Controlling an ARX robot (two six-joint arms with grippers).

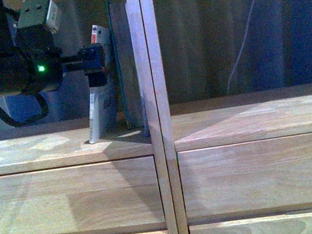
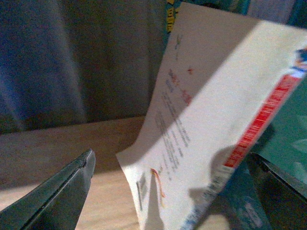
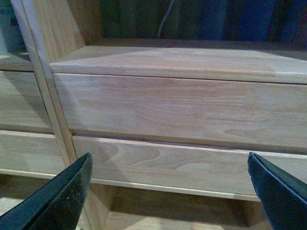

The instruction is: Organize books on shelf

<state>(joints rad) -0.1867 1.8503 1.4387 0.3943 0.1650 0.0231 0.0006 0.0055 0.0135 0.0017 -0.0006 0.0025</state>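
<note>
The right gripper [image 3: 168, 191] hung with jaws spread wide before the light natural-wood shelf's [image 1: 250, 124] plain drawer fronts [image 3: 182, 112]. Farther in, the left gripper [image 2: 172, 191] stood parted around a thin pale paperback [image 1: 101, 110], which leaned in the left compartment against an upright teal-covered book [image 1: 126, 69] beside the doubled central upright [image 1: 153, 94].

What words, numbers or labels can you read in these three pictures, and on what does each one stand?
None can be read for certain.
Thin paperback, back cover: lines of small print, red marks and a barcode-like patch, all blurred.
Its red-and-white spine: marks too small to read.
Yellow lettering at a book's edge behind it: cut off, unreadable.
Teal book: no text visible.
Shelf and drawer fronts: no writing.
</note>
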